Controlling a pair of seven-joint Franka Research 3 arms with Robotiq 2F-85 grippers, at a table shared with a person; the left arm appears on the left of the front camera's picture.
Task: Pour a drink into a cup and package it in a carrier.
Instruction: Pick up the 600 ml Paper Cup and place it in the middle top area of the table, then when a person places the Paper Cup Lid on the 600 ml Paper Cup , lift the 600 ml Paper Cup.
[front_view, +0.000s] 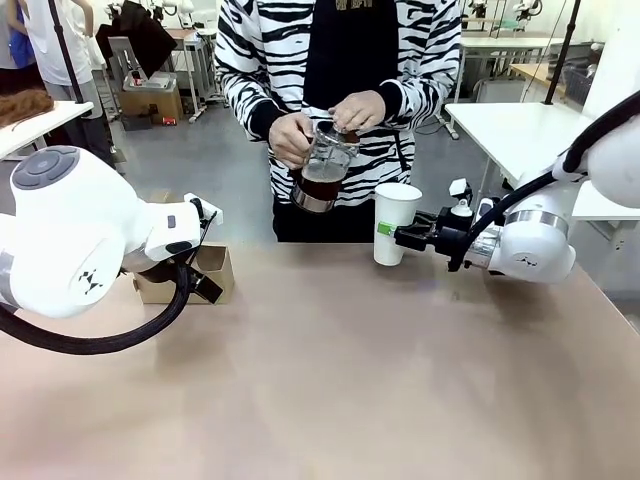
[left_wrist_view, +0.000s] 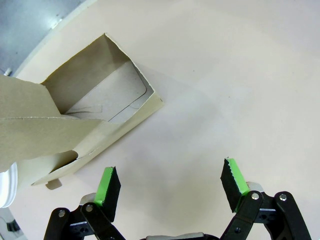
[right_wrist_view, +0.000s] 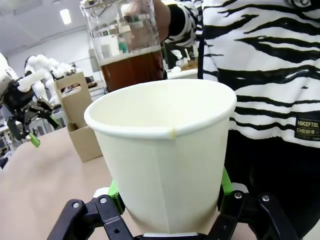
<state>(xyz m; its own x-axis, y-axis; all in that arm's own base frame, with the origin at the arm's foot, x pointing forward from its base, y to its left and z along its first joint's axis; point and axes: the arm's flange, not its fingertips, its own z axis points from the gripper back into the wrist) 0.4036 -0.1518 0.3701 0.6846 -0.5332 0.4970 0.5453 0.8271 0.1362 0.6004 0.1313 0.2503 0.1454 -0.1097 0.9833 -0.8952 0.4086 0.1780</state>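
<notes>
Right pincer (front_view: 389, 231) grips the cup (right_wrist_view: 165, 150), the drink (front_view: 320, 187) just beyond it; left pincer (left_wrist_view: 172, 182) stands open near the carrier (left_wrist_view: 100, 100).

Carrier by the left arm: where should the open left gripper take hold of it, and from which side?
Probably the upright handle divider of the carrier, coming from above with one finger on each face. It is a thin flat panel rising above the slots, so the open left gripper can straddle it easily; the outer walls look too wide apart to span.
</notes>
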